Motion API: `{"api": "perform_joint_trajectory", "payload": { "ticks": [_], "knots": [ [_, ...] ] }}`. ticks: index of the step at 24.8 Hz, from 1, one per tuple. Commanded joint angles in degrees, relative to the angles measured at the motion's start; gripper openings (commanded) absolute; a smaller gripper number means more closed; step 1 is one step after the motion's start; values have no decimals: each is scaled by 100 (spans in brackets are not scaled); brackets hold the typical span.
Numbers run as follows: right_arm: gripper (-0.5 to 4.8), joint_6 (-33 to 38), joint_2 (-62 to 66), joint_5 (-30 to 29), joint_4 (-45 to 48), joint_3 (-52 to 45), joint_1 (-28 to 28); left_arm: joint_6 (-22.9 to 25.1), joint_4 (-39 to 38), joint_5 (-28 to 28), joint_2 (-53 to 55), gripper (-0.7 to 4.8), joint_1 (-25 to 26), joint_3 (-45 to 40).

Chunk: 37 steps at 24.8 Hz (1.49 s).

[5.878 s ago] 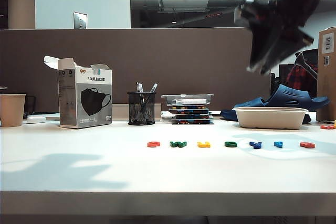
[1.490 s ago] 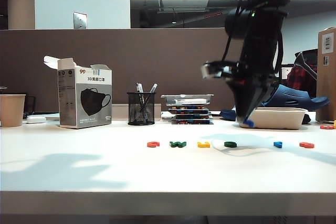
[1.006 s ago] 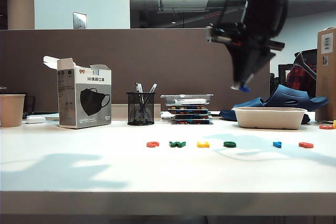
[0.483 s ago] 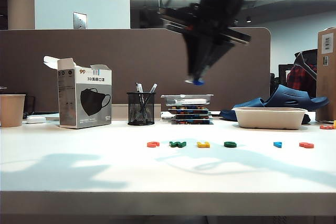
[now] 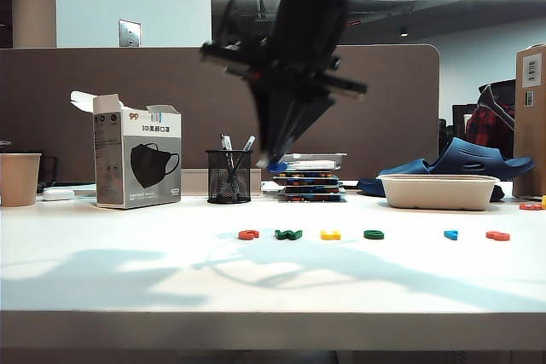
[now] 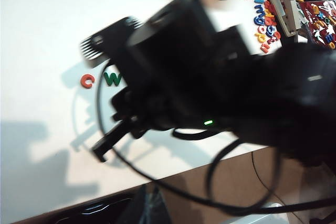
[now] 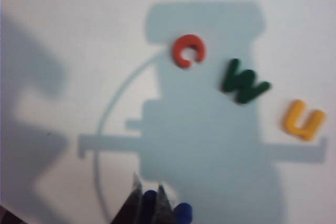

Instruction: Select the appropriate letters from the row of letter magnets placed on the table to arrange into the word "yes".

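While your right gripper point(image 5: 277, 164) hangs high above the bench point(image 5: 128, 283), its jaws are clamped on the dark blue letter point(image 7: 150, 201), over the row's left end. Below it lie the red-orange C point(image 7: 188, 50), green W point(image 7: 243, 83) and yellow U point(image 7: 303, 120). Your left gripper is outside the exterior view, its jaws shut on nothing.

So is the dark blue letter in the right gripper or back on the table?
In the right gripper: its fingers are shut on the dark blue letter, high above the table.
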Motion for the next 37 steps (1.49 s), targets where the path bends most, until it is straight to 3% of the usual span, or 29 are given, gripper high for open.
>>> {"api": "perform_joint_trajectory", "payload": {
  "ticks": [1, 25, 28, 37],
  "knots": [
    [-6, 72, 190, 22, 269, 17, 142, 24, 46, -24, -22, -5, -4, 15],
    [-4, 647, 1252, 297, 645, 17, 538, 24, 57, -20, -22, -5, -4, 15],
    [77, 647, 1250, 299, 632, 20, 544, 24, 55, -20, -22, -5, -4, 15],
    [150, 647, 1239, 297, 640, 24, 544, 24, 55, -20, -22, -5, -4, 15]
  ]
}}
